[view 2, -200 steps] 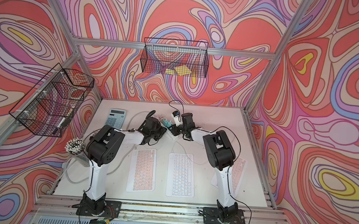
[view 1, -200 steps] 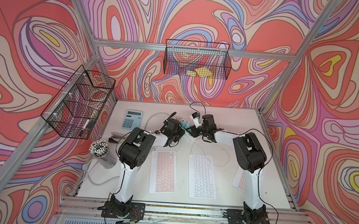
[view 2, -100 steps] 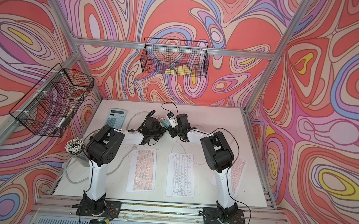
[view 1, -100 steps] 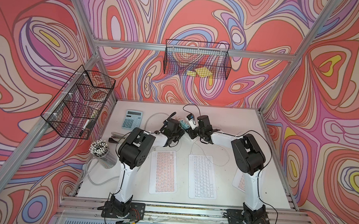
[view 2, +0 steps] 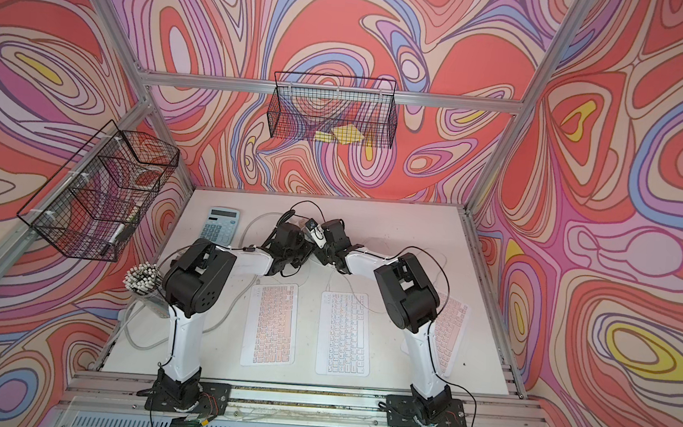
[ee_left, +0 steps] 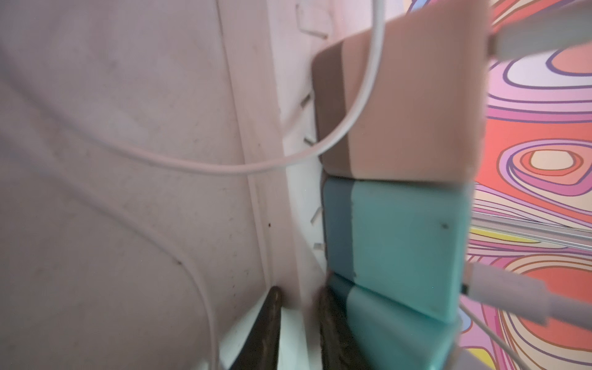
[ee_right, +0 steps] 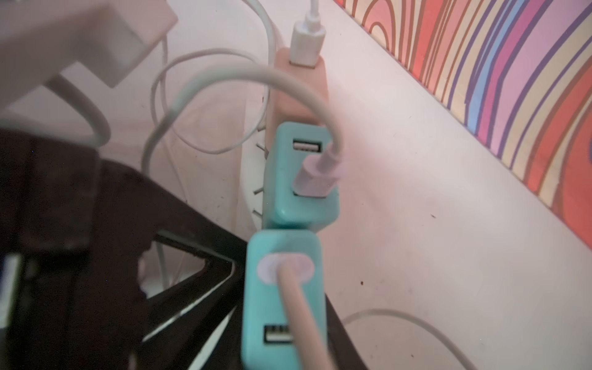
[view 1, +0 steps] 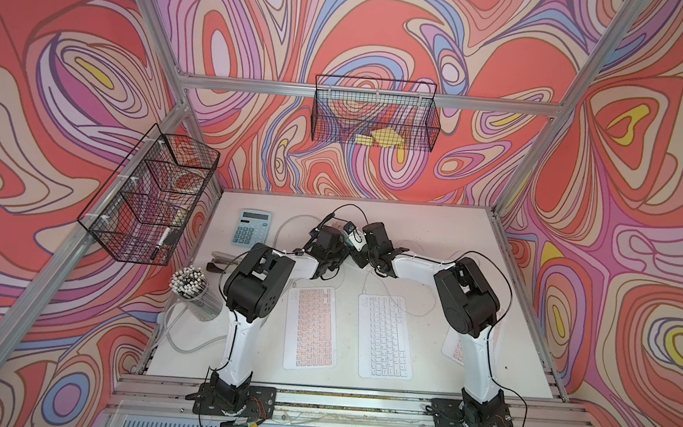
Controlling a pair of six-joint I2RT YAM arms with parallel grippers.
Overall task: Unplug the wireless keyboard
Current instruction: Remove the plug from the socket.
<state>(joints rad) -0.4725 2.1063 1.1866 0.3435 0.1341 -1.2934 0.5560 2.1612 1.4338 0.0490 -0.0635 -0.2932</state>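
Three keyboards lie at the front of the table: a pink-keyed one (view 1: 312, 329), a white one (view 1: 384, 337) and another pink one (view 1: 456, 348) half under my right arm. Thin white cables run from them back to a white power strip (ee_left: 288, 192). A pink charger (ee_right: 301, 93) and two teal chargers stand in a row on the strip. My right gripper (ee_right: 282, 336) is shut on the nearer teal charger (ee_right: 282, 301), which has a pinkish cable in its top; its prongs are hidden. My left gripper (ee_left: 298, 323) is part open at the strip's edge.
A blue calculator (view 1: 252, 227) lies at the back left. A cup of pens (view 1: 194, 294) and a thick cord are at the left edge. Wire baskets hang on the left wall (view 1: 149, 195) and back wall (view 1: 374, 117). Loose cable loops surround the strip.
My right gripper has shifted left, closing up to the left gripper over the strip. The left arm has stayed where it was.
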